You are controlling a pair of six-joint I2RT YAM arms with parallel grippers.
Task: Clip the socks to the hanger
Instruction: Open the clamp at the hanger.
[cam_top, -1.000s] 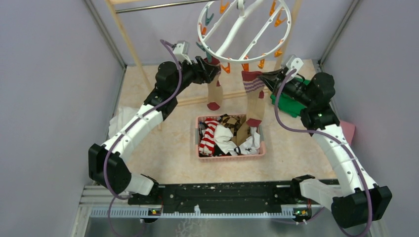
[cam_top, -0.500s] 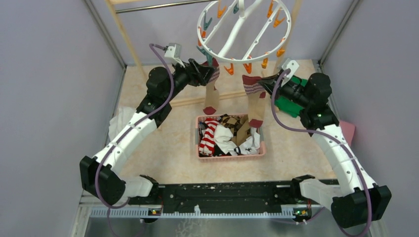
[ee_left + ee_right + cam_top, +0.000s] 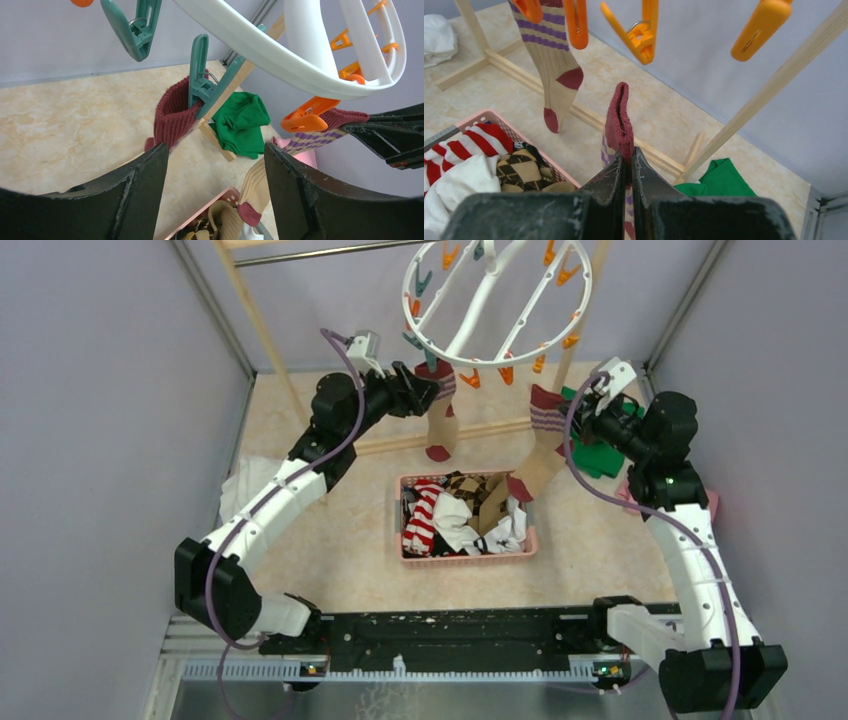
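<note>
The white ring hanger (image 3: 497, 300) hangs at the back with orange and teal pegs. One tan-and-maroon striped sock (image 3: 441, 420) hangs from it, its maroon cuff (image 3: 172, 115) pinched by a teal peg (image 3: 200, 75). My left gripper (image 3: 425, 395) is open right beside that cuff, with nothing between its fingers (image 3: 125, 200). My right gripper (image 3: 628, 157) is shut on the maroon cuff (image 3: 619, 120) of a second matching sock (image 3: 540, 455), held below the ring's right side near an orange peg (image 3: 305, 117). This sock's toe dangles over the basket.
A pink basket (image 3: 530, 545) at mid-table holds more socks, among them a red-and-white striped one (image 3: 425, 515) and a brown argyle one (image 3: 470, 485). A green cloth (image 3: 600, 455) and a pink cloth (image 3: 705, 502) lie at right, a white cloth (image 3: 240, 490) at left. The wooden rack frame (image 3: 260, 325) stands behind.
My right gripper has carried its sock to the right, away from the ring's front edge. The left gripper stayed open beside the clipped sock, shifting slightly. The hanger has swung a little.
</note>
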